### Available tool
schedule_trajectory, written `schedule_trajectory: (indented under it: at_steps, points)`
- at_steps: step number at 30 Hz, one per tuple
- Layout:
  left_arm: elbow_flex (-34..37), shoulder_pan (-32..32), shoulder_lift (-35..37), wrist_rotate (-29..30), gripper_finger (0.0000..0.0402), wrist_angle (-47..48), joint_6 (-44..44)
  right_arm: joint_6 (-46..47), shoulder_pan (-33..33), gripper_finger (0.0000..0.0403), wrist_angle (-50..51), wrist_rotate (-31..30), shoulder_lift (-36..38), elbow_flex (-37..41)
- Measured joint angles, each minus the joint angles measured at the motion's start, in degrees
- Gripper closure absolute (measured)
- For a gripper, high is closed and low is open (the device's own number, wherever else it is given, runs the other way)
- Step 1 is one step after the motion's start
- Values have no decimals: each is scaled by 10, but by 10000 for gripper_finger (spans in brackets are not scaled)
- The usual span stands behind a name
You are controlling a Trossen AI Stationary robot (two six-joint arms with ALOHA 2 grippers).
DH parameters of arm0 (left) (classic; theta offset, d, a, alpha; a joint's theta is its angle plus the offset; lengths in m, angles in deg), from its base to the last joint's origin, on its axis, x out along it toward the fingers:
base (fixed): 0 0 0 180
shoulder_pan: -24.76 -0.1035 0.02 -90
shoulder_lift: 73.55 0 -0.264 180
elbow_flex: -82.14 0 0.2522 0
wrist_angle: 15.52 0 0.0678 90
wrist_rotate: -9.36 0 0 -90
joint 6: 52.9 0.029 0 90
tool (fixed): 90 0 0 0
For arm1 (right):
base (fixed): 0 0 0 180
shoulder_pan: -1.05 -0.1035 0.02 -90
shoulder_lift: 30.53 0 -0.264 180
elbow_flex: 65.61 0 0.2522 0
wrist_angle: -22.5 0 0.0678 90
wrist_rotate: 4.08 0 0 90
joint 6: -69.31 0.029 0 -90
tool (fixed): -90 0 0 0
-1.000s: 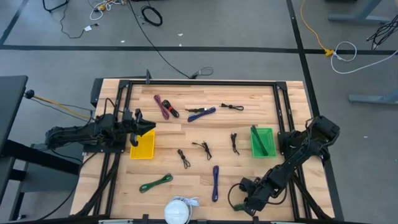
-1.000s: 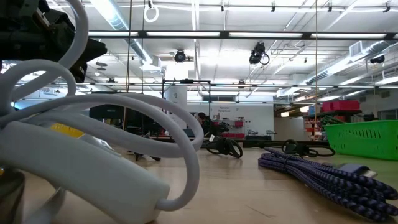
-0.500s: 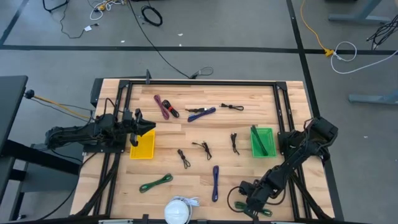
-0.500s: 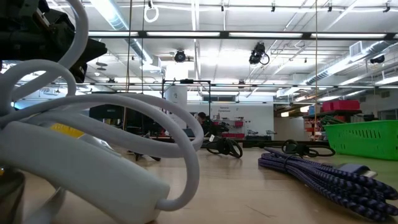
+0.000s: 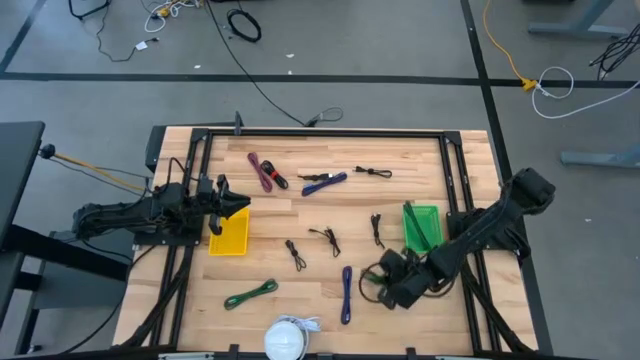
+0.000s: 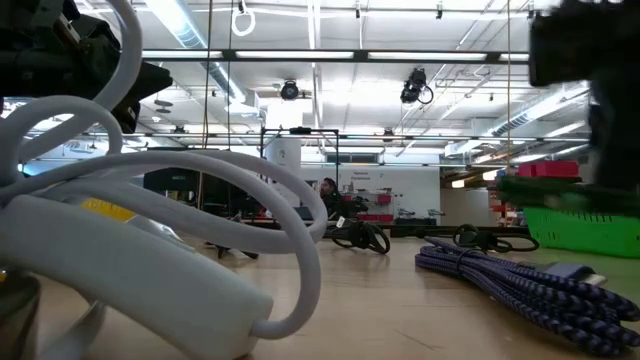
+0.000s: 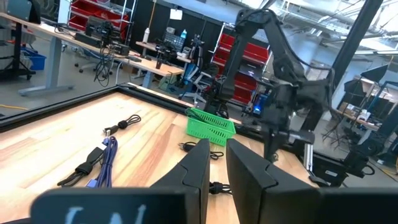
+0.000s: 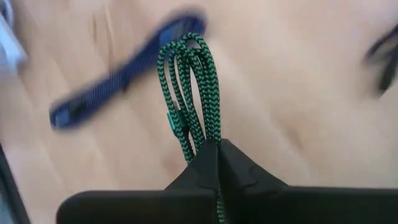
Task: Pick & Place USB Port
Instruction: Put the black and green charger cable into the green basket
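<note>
My right gripper [image 5: 385, 284] hangs over the table's near right part, left of and nearer than the green bin [image 5: 421, 227]. It is shut on a green-and-black braided cable bundle [image 8: 186, 81]. A blue cable [image 5: 346, 292] lies on the wood just left of it. My left gripper [image 5: 236, 205] waits over the far edge of the yellow bin [image 5: 228, 236] at the table's left. Its fingers [image 7: 199, 165] stand a narrow gap apart with nothing between them. My right gripper pinches the folded cable bundle between its two fingers, across several strands near its middle [image 8: 202, 138]. The fingers slant down toward the table and lie along the bundle. The looped end [image 8: 183, 46] sticks out past the fingertips, lifted clear of the wood.
Loose cables lie over the wood: maroon [image 5: 262, 170], blue [image 5: 325, 182] and black [image 5: 372, 172] at the far side, black ones [image 5: 325, 238] in the middle, green [image 5: 250, 293] at the near left. A white coiled cable [image 5: 285, 338] lies at the near edge.
My right gripper has swung from the table's near edge toward the far edge and a little left, rising off the wood, and now stands closer to the green bin. The green cable has come with it.
</note>
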Motion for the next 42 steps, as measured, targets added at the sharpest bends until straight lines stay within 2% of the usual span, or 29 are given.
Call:
schedule_trajectory:
  at_steps: [4, 9, 17, 21, 27, 31, 34, 42]
  points:
    - [0, 0, 0, 0, 344, 1, 0, -11, 16, 403, 11, -79, 53, -2]
    - [0, 0, 0, 0, 344, 2, 0, 25, 30, 403, 121, -187, 114, -2]
    - [0, 0, 0, 0, 344, 6, 0, 145, 52, 403, 326, -214, 190, -2]
    - [0, 0, 0, 0, 344, 7, 0, 208, 53, 403, 404, -247, 211, -3]
    - [0, 0, 0, 0, 344, 7, 1, 331, 53, 403, 499, -247, 209, 4]
    - [0, 0, 0, 0, 344, 7, 1, 391, 53, 403, 509, -228, 206, 38]
    - [0, 0, 0, 0, 344, 7, 1, 420, 52, 403, 514, -194, 206, 68]
    - [0, 0, 0, 11, 344, 9, 2, 423, 59, 403, 517, -192, 206, 62]
